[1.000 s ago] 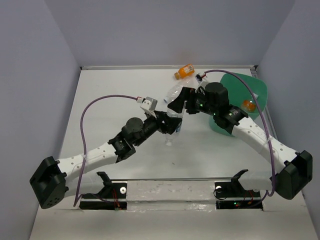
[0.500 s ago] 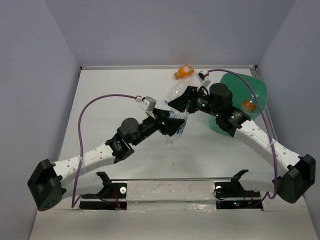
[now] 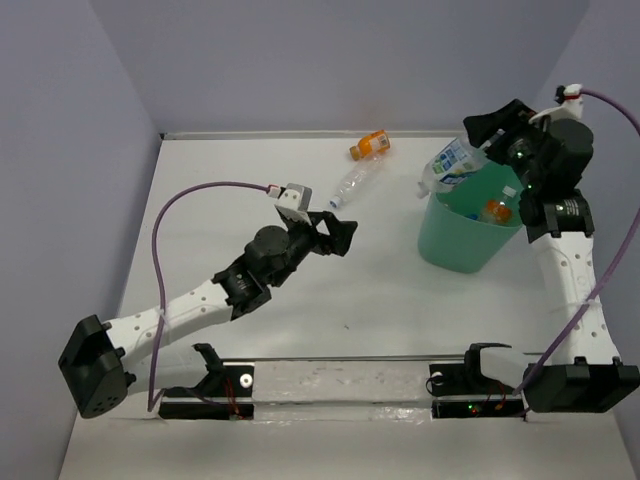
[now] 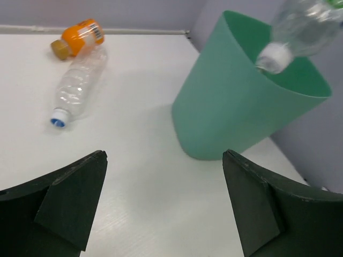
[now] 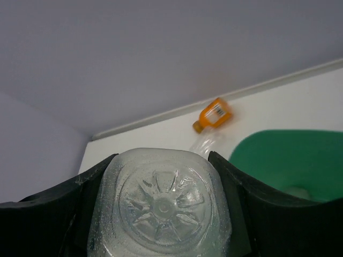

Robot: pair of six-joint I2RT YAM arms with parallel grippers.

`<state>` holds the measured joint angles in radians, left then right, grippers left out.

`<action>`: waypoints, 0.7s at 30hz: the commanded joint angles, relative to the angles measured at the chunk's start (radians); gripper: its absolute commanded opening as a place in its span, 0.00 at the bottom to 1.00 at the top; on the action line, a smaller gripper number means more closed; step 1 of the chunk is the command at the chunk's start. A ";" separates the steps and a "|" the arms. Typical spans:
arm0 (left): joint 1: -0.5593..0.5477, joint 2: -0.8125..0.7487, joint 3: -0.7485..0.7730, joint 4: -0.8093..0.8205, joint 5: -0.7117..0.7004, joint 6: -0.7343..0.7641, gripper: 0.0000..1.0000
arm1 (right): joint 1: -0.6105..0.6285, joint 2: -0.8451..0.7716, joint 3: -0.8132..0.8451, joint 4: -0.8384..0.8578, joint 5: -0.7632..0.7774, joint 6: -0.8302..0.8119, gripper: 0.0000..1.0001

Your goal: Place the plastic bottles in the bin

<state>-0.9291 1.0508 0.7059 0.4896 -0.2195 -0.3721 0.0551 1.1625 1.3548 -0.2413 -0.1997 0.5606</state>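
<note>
My right gripper (image 3: 490,140) is shut on a clear plastic bottle (image 3: 450,165) (image 5: 161,206), held tilted with its white cap down over the near-left rim of the mint-green bin (image 3: 455,240) (image 4: 230,107). An orange bottle (image 3: 494,211) lies inside the bin. My left gripper (image 3: 340,235) is open and empty above the table, left of the bin. A clear bottle with a blue cap (image 3: 352,185) (image 4: 77,83) and a small orange bottle (image 3: 370,144) (image 4: 80,36) lie on the table at the back.
The white table (image 3: 200,200) is walled in grey at the back and sides. The bin stands at the right, near the right wall. A purple cable (image 3: 200,195) loops above my left arm.
The right gripper has lifted the clear bottle away from the left gripper and carried it right and back, over the bin. The left gripper has let go and stayed about where it was, open.
</note>
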 commanded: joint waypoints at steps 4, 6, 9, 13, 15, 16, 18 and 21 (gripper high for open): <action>0.088 0.320 0.228 -0.074 -0.159 0.073 0.99 | -0.175 -0.027 0.060 -0.076 0.277 -0.154 0.35; 0.142 0.400 0.279 -0.074 -0.153 0.081 0.99 | -0.186 -0.008 0.058 -0.076 0.388 -0.195 0.35; 0.223 0.585 0.413 -0.079 -0.084 0.090 0.99 | -0.186 0.014 0.056 -0.073 0.445 -0.234 0.35; 0.280 0.746 0.558 -0.089 -0.002 0.153 0.99 | -0.186 0.016 0.014 -0.046 0.459 -0.278 0.52; 0.297 0.826 0.618 -0.112 0.017 0.179 0.99 | -0.186 0.020 0.003 -0.044 0.450 -0.297 0.74; 0.302 0.848 0.670 -0.135 0.025 0.193 0.99 | -0.186 0.025 0.015 -0.065 0.438 -0.310 0.85; 0.309 0.905 0.713 -0.152 0.055 0.223 0.99 | -0.186 0.026 0.038 -0.093 0.398 -0.309 0.98; 0.326 0.963 0.802 -0.181 0.120 0.251 0.99 | -0.186 0.003 0.056 -0.113 0.327 -0.288 1.00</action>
<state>-0.6125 1.9919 1.3865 0.3405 -0.1932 -0.1997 -0.1249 1.1950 1.3602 -0.3454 0.1967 0.2852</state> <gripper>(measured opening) 0.990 0.986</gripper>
